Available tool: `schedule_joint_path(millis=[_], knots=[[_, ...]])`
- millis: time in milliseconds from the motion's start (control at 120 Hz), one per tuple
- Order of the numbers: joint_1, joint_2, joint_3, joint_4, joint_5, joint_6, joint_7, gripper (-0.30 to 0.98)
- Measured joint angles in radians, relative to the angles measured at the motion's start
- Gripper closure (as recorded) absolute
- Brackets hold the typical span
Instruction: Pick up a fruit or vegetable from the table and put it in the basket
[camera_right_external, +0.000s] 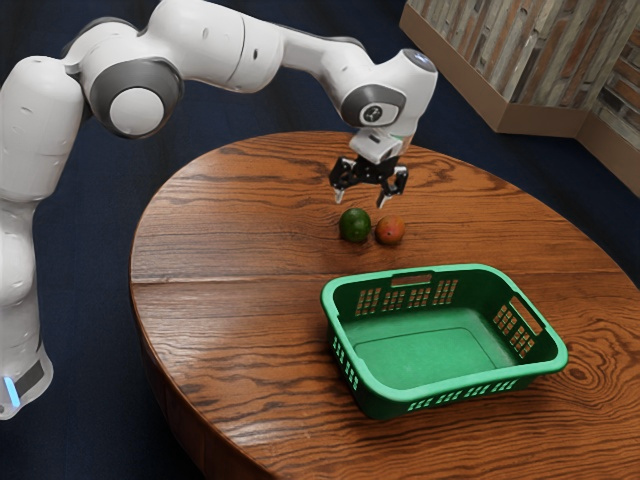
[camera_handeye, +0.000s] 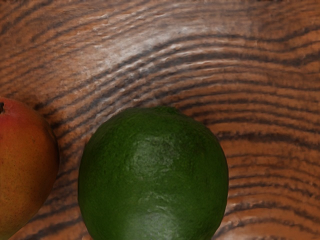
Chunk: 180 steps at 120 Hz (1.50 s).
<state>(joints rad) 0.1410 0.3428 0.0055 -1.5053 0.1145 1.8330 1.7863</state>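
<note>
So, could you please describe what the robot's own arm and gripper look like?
The arm is glossy white with rounded segments, dark grey joint covers, a round emblem near the wrist and a light-blue glowing strip at the base. The gripper is black, with two linked fingers ending in pale tips.

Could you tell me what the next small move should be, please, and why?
Probably lower the open jaws around the green fruit: they hang empty above it, and the wrist view shows it closer under the hand than the orange fruit, with a strip of table between them that may admit a finger.
</note>
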Motion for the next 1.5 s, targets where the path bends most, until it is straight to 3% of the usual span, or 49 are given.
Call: schedule_joint_path(millis=[1500], knots=[[0.002, 0.0, 0.0, -0.059, 0.003, 0.013, -0.03, 0.0]])
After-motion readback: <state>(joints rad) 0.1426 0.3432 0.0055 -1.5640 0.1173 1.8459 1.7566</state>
